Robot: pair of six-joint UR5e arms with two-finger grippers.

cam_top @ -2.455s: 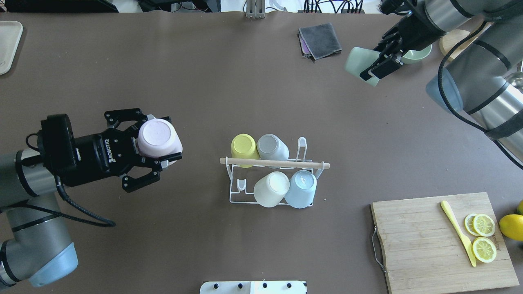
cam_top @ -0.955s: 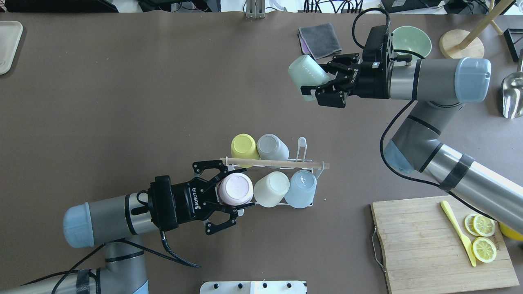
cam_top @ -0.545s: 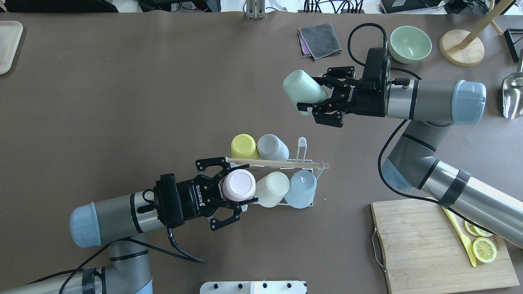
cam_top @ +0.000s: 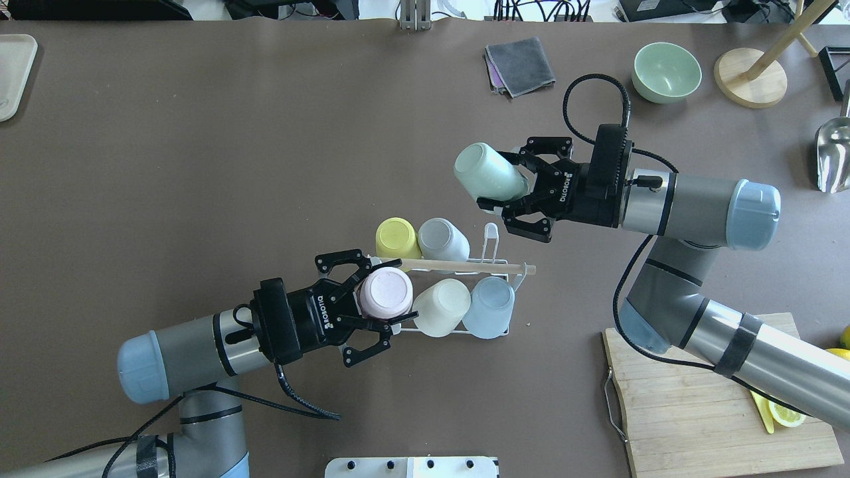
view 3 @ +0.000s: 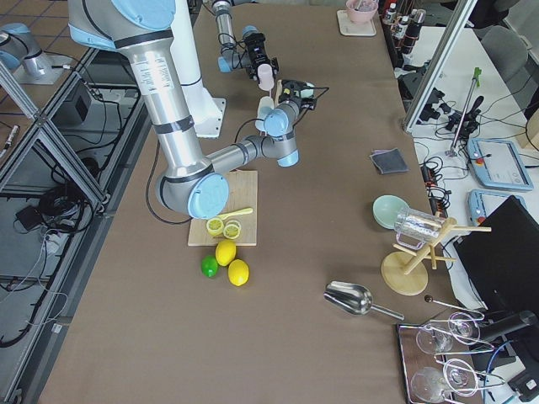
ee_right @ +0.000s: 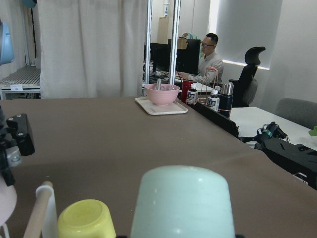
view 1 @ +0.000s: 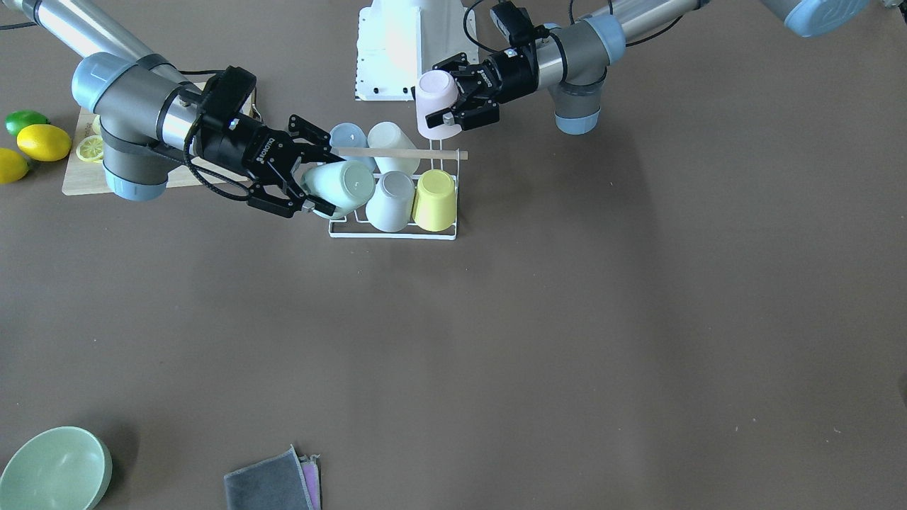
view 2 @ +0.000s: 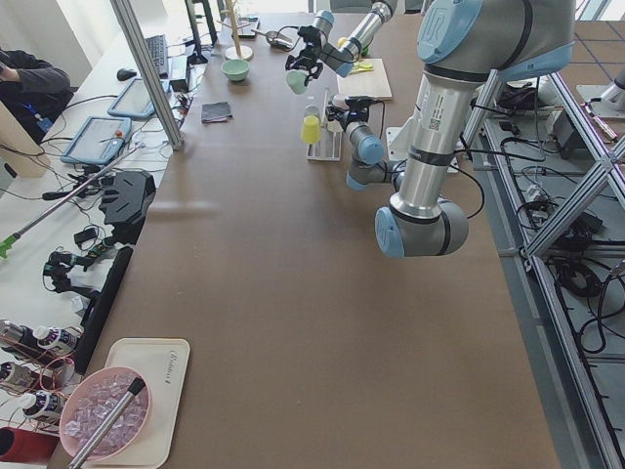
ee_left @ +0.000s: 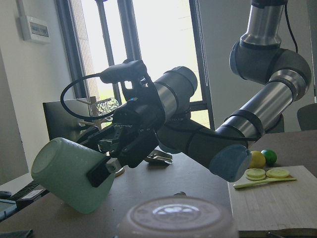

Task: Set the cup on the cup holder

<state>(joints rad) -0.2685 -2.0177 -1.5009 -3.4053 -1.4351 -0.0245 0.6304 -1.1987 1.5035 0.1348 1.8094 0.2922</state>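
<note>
The white wire cup holder with a wooden rod stands mid-table. It bears a yellow cup, a grey cup, a cream cup and a light blue cup, all upside down. My left gripper is shut on a pink cup, upside down at the holder's near-left corner. It also shows in the front-facing view. My right gripper is shut on a mint green cup, tilted, just beyond the holder's far right. The mint cup also shows in the front-facing view.
A wooden cutting board with lemon slices lies at the near right, partly under my right arm. A green bowl, a grey cloth, a wooden stand and a metal scoop lie at the far right. A beige tray sits far left.
My left gripper carried the pink cup from the table's left to the holder's near-left corner. My right gripper brought the mint cup from the far right towards the holder.
</note>
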